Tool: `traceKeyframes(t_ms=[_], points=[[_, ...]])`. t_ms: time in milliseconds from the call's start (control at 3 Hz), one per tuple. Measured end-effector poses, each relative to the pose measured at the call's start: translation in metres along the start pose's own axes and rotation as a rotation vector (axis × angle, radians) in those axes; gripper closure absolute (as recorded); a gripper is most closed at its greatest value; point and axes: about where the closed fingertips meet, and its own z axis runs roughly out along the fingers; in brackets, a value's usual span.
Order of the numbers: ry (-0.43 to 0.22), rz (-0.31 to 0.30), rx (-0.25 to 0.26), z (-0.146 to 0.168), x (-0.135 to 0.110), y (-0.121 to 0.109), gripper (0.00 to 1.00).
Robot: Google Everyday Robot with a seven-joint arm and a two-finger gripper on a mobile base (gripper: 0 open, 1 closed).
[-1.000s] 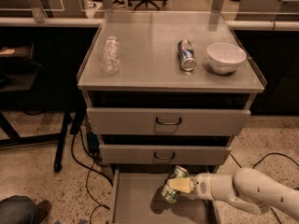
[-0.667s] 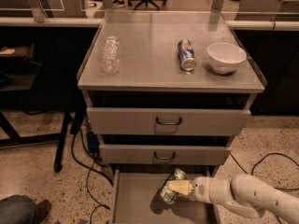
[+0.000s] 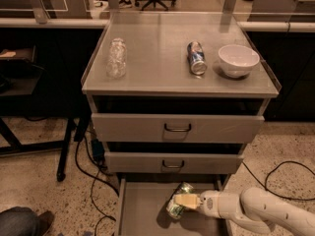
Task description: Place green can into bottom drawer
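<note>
The gripper [image 3: 184, 200], with matt yellowish-tan fingers, clasps the green can [image 3: 174, 211] of shiny metal. Below the jaws, the bottom drawer [image 3: 140, 213] has a matt grey metal floor. Far above them stand a glossy white bowl [image 3: 238, 59] and a clear plastic bottle [image 3: 116, 58].

The end effector [image 3: 188, 201], clamped on the tilted green can [image 3: 175, 209], now sits a touch lower and further left over the bottom drawer [image 3: 141, 214], out beyond the front edge of the counter [image 3: 157, 63]. The can has gone with it, its base nearer the drawer floor. The white arm [image 3: 268, 214] has dropped too, its forearm lower toward the drawer's right side.
</note>
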Motion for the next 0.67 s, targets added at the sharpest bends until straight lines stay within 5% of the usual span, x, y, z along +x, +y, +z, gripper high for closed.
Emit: traceKeyframes(t_ms=[667], points=[[-0.046, 0.097, 0.017, 0.058, 0.007, -0.063, 1.0]])
